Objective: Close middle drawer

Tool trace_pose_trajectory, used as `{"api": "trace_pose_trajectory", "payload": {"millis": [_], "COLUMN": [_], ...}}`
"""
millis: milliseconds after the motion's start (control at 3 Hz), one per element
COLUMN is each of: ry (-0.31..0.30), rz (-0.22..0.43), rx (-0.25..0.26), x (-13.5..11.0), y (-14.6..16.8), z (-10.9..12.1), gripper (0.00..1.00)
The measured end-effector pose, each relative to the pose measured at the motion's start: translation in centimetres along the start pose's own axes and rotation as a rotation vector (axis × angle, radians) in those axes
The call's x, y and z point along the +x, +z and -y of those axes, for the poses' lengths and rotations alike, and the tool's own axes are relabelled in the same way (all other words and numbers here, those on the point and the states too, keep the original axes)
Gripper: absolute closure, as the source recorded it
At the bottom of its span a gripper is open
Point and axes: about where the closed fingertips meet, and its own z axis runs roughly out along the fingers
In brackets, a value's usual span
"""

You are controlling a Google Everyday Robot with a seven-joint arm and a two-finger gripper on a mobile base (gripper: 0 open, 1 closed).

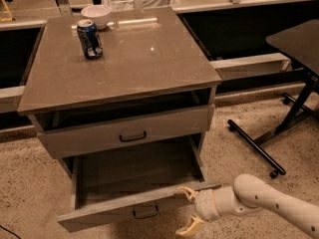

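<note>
— Gripper (pixel 182 210) low by the cabinet's (pixel 149 59) front right corner, fingers (pixel 187 194) spread wide, clasping nothing.

— Touching anything?

— Upper finger right up against the top edge of the middle drawer (pixel 112 212), at the right end of its front. Lower finger (pixel 190 227) hanging beneath that edge. Actual contact hard to call.

— And how far out of the cabinet?

— Pulled a long way out, inside open to view, small black handle (pixel 145 212) on the front.

— Above it?

— Top drawer (pixel 164 126) poking slightly out of the cabinet, dark gap over it.

— On top of the cabinet?

— Blue can (pixel 89 39) upright near the back left corner, white bowl (pixel 96 15) just behind, at the back edge.

— Right of the cabinet?

— Black table (pixel 298 43), well apart, with its foot bar (pixel 254 151) on the speckled floor (pixel 30 183).
</note>
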Motion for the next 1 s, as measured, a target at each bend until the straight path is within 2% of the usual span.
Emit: {"api": "trace_pose_trajectory", "payload": {"millis": [333,667,1000], "ry": [0.000,-0.001,-0.026], "rz": [0.017,0.024,0.136], "rx": [-0.006,-0.006,0.000], "x": [0.3,0.0,1.1], "y": [0.3,0.2,1.9], "z": [-0.1,0.0,0.2], "gripper": [0.49,0.81,1.00]}}
